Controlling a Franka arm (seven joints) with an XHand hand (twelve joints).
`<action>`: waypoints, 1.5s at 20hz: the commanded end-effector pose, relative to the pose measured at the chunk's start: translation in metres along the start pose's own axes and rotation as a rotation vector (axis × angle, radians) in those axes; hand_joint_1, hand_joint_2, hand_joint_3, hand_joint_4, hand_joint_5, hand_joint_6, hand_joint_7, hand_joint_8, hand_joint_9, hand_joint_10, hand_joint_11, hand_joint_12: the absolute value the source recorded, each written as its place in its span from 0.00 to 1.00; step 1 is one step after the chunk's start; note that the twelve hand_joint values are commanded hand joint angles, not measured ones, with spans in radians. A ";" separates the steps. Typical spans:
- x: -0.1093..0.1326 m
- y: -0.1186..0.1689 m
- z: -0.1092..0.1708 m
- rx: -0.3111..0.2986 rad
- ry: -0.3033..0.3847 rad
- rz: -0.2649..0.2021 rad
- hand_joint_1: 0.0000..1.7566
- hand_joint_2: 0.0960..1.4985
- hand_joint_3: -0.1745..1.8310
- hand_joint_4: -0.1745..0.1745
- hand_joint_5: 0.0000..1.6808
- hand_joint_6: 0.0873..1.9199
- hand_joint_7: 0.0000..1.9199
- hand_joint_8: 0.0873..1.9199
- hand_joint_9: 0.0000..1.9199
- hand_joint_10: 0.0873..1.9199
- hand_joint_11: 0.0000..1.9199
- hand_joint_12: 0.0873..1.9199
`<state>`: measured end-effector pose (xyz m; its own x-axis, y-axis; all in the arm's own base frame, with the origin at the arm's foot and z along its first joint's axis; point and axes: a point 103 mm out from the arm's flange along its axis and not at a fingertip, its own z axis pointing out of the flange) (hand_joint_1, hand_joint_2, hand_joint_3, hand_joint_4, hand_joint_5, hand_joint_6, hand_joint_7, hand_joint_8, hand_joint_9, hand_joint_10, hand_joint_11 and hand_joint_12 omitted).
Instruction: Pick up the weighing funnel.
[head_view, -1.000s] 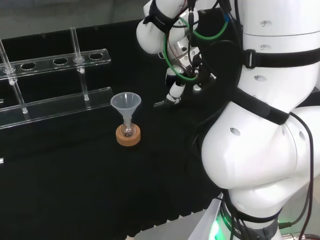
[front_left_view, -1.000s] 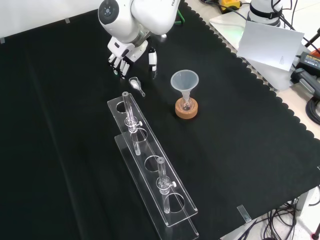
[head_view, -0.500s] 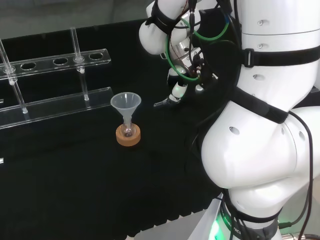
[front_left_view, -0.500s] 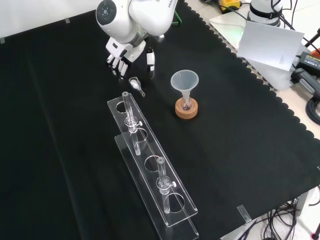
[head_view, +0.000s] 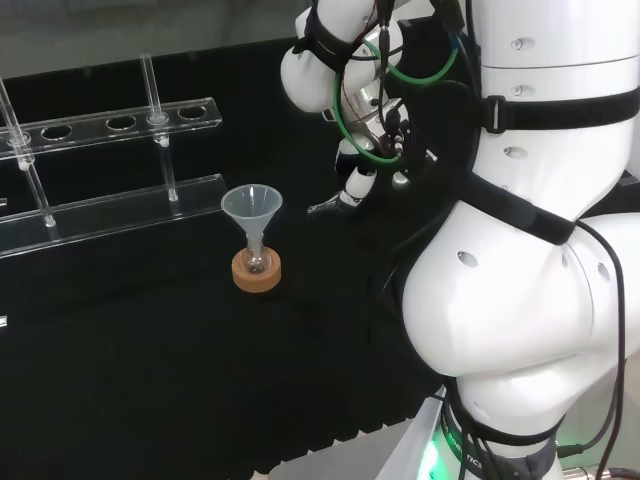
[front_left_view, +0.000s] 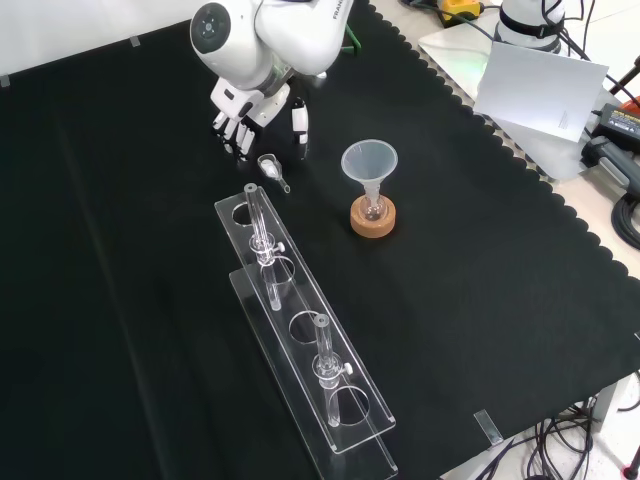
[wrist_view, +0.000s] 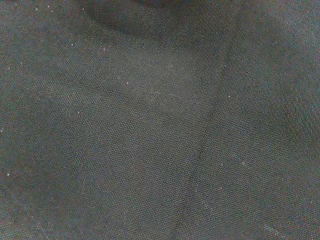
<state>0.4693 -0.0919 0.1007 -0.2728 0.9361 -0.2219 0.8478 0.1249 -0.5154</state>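
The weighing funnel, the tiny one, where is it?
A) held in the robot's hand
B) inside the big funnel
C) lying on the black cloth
C: in the front view the weighing funnel lies on the cloth, just in front of the open hand.

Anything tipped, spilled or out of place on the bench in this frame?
Nothing stands out. The weighing funnel lies on the cloth just below the open hand in the front view. The funnel and the tubes in the rack stand upright.

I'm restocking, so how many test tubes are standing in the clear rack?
2: one tube at the far end of the rack in the front view, another nearer the camera. Clear glass may hide more.
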 end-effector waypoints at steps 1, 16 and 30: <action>0.001 0.005 0.003 -0.002 -0.003 -0.002 0.32 0.51 0.10 0.54 0.35 0.00 0.38 0.19 0.19 0.32 0.00 0.77; -0.004 0.015 0.011 0.014 -0.001 -0.007 0.32 0.51 0.10 0.54 0.35 0.00 0.38 0.19 0.20 0.32 0.00 0.77; -0.008 0.016 0.018 -0.048 0.021 -0.003 0.34 0.52 0.11 0.56 0.38 0.00 0.42 0.19 0.23 0.30 0.00 0.78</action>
<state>0.4783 -0.1002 0.0784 -0.2743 0.9389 -0.2079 0.8483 0.1344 -0.5122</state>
